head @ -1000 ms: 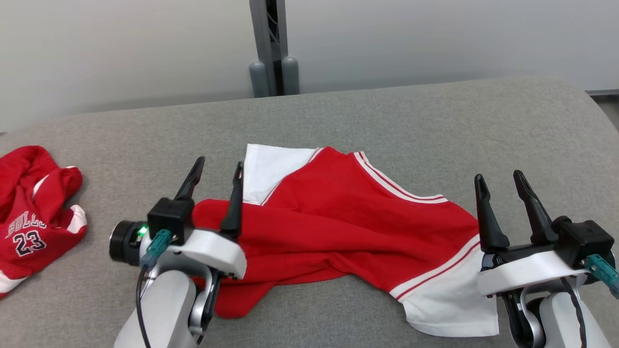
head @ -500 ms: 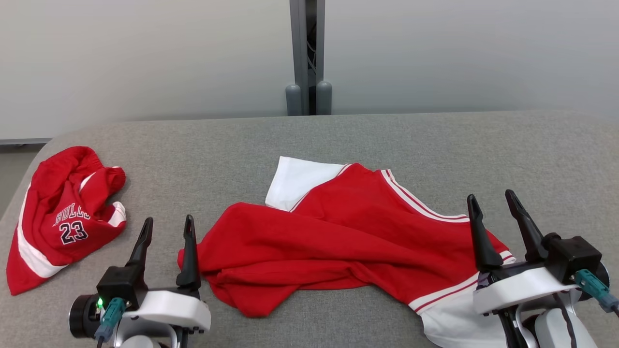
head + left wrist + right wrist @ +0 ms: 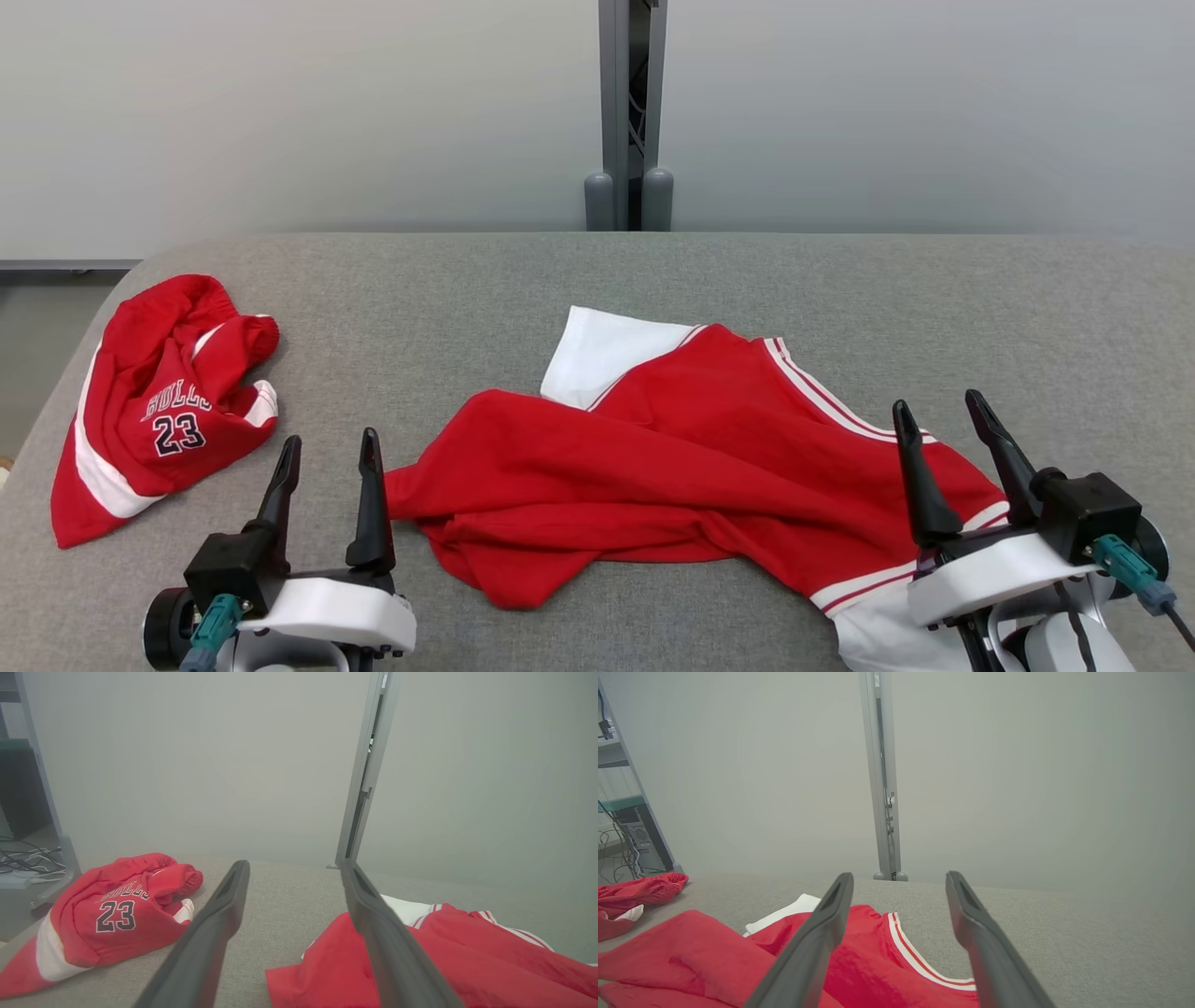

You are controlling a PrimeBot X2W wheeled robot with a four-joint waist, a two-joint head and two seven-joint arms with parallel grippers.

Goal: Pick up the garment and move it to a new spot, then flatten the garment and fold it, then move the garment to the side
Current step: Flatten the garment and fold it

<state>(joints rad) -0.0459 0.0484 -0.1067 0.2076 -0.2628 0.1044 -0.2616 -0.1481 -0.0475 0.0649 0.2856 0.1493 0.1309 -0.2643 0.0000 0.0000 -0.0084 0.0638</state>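
**Soft, light cloth: pinch the edges**

Head view: the garment (image 3: 691, 476) lies crumpled on the table (image 3: 467, 280). The left gripper (image 3: 332, 437) and right gripper (image 3: 935, 399) are both spread wide and empty.

Left wrist view: I'd pinch the red corner (image 3: 289, 980).

Right wrist view: I'd take the striped hem (image 3: 924, 966).

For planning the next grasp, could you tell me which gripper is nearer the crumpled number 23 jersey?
Left. The left gripper sits just right of the jersey; the right gripper is at the far end of the spread red garment.

Red garment (image 3: 691, 485) crumpled on grey table (image 3: 467, 280); left gripper (image 3: 331, 437), right gripper (image 3: 935, 399) at its ends, jaws apart.
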